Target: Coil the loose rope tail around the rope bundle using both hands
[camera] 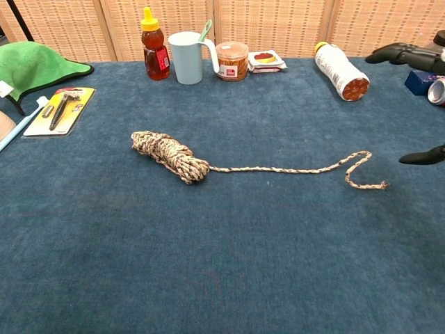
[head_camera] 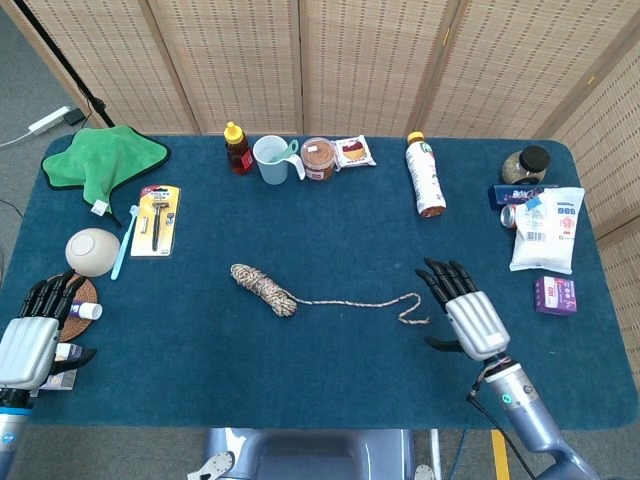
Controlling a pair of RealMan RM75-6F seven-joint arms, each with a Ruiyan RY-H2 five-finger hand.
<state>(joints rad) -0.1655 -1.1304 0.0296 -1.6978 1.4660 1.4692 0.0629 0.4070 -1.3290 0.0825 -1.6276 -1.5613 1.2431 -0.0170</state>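
- The worktop (head_camera: 330,370), covered in dark blue cloth, carries everything; woven screens stand behind its far edge.
- A green cloth (head_camera: 100,160) lies crumpled at the far left corner.
- The right hand (head_camera: 465,315) hovers near the front edge, right of centre, fingers spread and holding nothing — its fingertips (head_camera: 432,272) are just beside the hooked end of the rope tail, not touching it as far as the head view shows. In the chest view only dark fingertips (camera: 396,53) show at the right border.
- The left hand (head_camera: 35,330) sits at the front left corner, fingers apart and empty, above a round woven coaster (head_camera: 75,305).
- The rope bundle (head_camera: 264,288) lies near the middle of the worktop, slightly left, slanting from far-left to near-right.
- The rope tail (head_camera: 350,303) runs loose from the bundle's near end toward the right edge and finishes in a small hook (camera: 361,170); none of it is wound on the bundle yet.
- A white bag (head_camera: 545,230) rests by the right edge.
- A white bottle (head_camera: 425,175) lies on its side toward the far edge.
- Along the far edge — a honey bottle (head_camera: 237,148), a pale blue mug (head_camera: 272,160) and a brown jar (head_camera: 318,158).
- A cream bowl (head_camera: 92,251) and a carded razor (head_camera: 156,220) lie by the left edge.
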